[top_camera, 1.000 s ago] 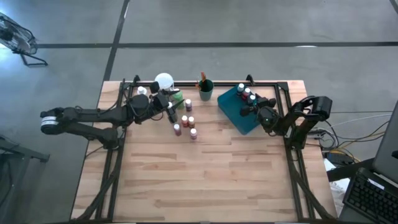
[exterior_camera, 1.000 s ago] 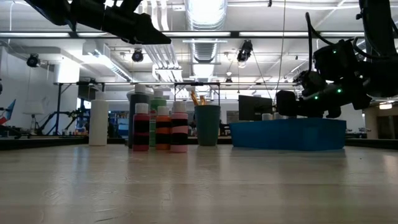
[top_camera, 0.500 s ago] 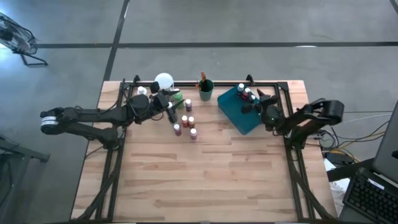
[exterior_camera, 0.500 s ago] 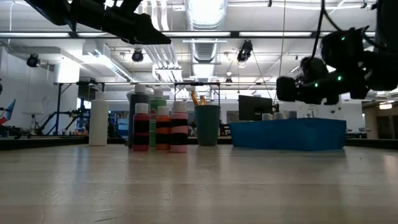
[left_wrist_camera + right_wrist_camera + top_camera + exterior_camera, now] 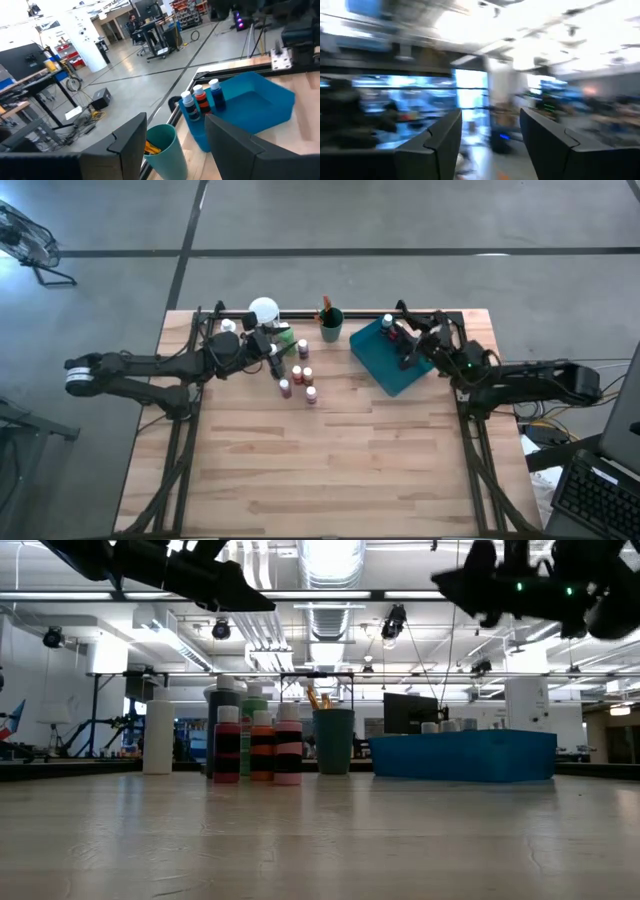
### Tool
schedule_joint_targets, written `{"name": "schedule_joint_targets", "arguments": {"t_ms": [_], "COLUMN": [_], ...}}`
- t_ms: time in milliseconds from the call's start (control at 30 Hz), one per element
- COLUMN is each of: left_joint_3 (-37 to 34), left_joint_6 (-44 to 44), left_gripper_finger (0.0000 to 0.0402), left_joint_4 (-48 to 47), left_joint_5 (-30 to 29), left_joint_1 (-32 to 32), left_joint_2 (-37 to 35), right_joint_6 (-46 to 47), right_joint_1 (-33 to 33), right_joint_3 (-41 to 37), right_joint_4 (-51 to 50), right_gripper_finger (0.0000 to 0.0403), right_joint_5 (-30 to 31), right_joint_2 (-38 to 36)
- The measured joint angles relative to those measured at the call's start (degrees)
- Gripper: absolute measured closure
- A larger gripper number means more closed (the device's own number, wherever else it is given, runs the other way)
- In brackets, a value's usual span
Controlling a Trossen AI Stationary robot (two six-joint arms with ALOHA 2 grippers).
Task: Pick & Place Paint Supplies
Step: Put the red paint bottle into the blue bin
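**A:** Paint bottles first: how many are put away?
**B:** Three white-capped bottles (image 5: 202,101) stand in a row along one wall of the blue tray (image 5: 385,360), which sits toward the desk's far right corner. The rest of the tray floor looks bare from the left wrist view.
**A:** And what remains?
**B:** A cluster of red and maroon bottles (image 5: 298,376) stands on the desk (image 5: 330,460) near the middle of the far edge, with a green one just behind them. A teal cup (image 5: 331,326) holding what look like brushes sits by the far edge, between the cluster and the tray. I'd judge the job well under halfway done.
**A:** Where's the right hand?
**B:** The right hand (image 5: 408,340) is over the tray beside the three bottles, its arm stretched low from the right edge. The level view shows it high above the tray. Its fingers stand apart and I see nothing between them.
**A:** The left?
**B:** The left hand (image 5: 268,340) hangs over the cluster near the far edge, beside a round white-topped object (image 5: 263,310). Its fingers are parted with nothing in them.
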Motion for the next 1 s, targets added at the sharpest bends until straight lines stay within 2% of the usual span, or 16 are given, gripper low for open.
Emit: {"name": "schedule_joint_targets", "arguments": {"t_ms": [100,200,300,400,533,733,900,1000], "left_joint_3": [0.0,0.0,0.0,0.0,0.0,0.0,0.0,0.0], "left_joint_6": [-2.4,-4.7,-7.5,-10.2,-10.8,-10.6,-10.0,-9.9], "left_gripper_finger": [0.0195,0.0195,0.0195,0.0195,0.0195,0.0195,0.0195,0.0195], "left_joint_4": [-0.9,-3.3,-8.6,-13.2,-15.4,-17.0,-18.3,-18.8], "left_joint_5": [3.1,8.6,13.5,17.7,20.5,17.9,15.3,15.0], "left_joint_1": [0.0,0.0,0.2,0.3,0.3,0.3,0.3,0.3], "left_joint_2": [-1.0,-3.0,-5.5,-8.0,-11.1,-15.2,-17.4,-18.0], "right_joint_6": [1.7,2.5,1.2,-1.9,-3.6,-3.7,-0.7,0.3], "right_joint_1": [0.0,0.3,1.7,4.3,6.8,9.4,11.3,12.3], "right_joint_3": [7.1,16.8,27.0,34.7,41.4,43.6,42.2,41.6], "right_joint_4": [-15.3,-37.4,-57.4,-69.5,-80.4,-86.9,-89.9,-90.2], "right_gripper_finger": [0.0229,0.0249,0.0274,0.0304,0.0346,0.039,0.039,0.0392], "right_joint_5": [-8.2,-14.8,-15.7,-15.7,-16.0,-13.8,-8.5,-8.2], "right_joint_2": [-3.6,-6.0,-6.4,-5.2,-3.5,-3.8,-6.6,-7.9]}}
